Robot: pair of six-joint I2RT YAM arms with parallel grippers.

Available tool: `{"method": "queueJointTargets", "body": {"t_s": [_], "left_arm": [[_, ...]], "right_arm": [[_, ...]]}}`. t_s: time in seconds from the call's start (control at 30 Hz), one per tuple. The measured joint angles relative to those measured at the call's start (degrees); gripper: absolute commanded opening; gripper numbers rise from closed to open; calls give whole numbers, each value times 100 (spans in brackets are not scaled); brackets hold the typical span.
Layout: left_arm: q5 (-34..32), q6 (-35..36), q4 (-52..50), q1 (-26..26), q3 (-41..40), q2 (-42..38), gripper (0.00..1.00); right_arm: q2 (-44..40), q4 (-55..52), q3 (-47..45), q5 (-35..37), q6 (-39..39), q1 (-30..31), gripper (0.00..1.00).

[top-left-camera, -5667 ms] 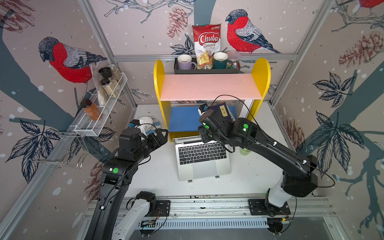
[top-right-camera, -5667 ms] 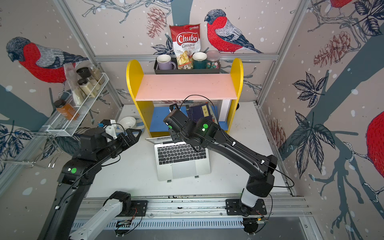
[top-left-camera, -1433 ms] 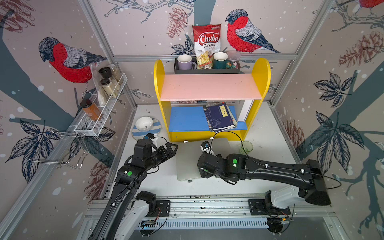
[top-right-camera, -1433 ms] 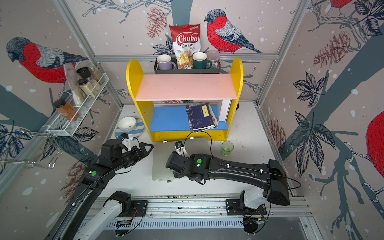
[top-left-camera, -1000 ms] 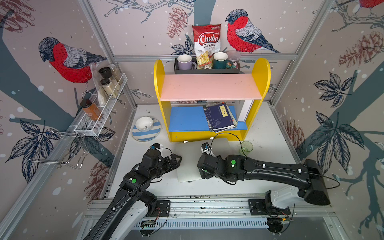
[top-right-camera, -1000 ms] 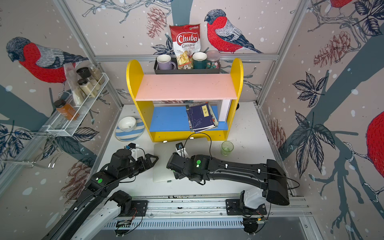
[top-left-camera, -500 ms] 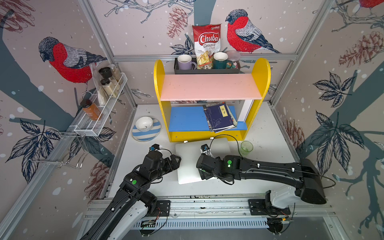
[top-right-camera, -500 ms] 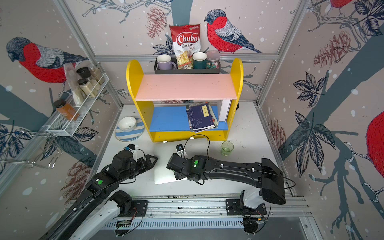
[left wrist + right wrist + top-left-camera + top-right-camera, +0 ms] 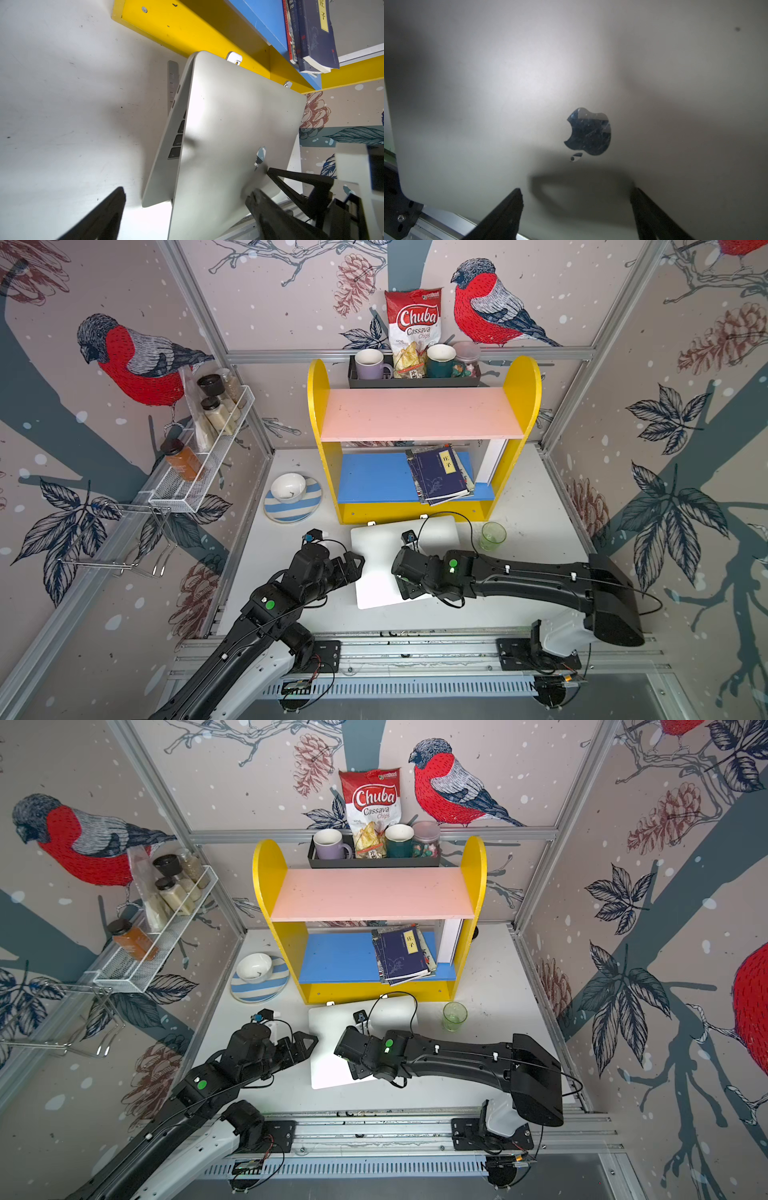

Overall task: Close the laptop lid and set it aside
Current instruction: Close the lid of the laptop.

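Note:
The silver laptop lies in front of the yellow shelf. Its lid is almost down; a narrow wedge still shows black keys above the base. My right gripper is open, fingertips against the lid's back just beside the apple logo. My left gripper is open at the laptop's left edge. One finger is over the table and one is over the lid, holding nothing.
Two tabs of a silver stand poke out behind the laptop. The yellow shelf holds dark blue books. A green glass stands right of the laptop, a bowl on a striped plate at back left.
The lid has come down further under my right gripper, now nearly flat. My left gripper has moved in close to the laptop's left edge.

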Motion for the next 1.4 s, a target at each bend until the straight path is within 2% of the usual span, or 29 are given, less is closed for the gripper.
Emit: {"method": "queueJointTargets", "body": {"t_s": [0.53,1.4], "left_arm": [[-619,-201,9,-848,20,201,93],[-863,-393,15,-964,-223,142,93]], "right_arm": [[321,205,-70,-208,-4,-175,81],[752,463,-57,-306,-42,-269,82]]}}
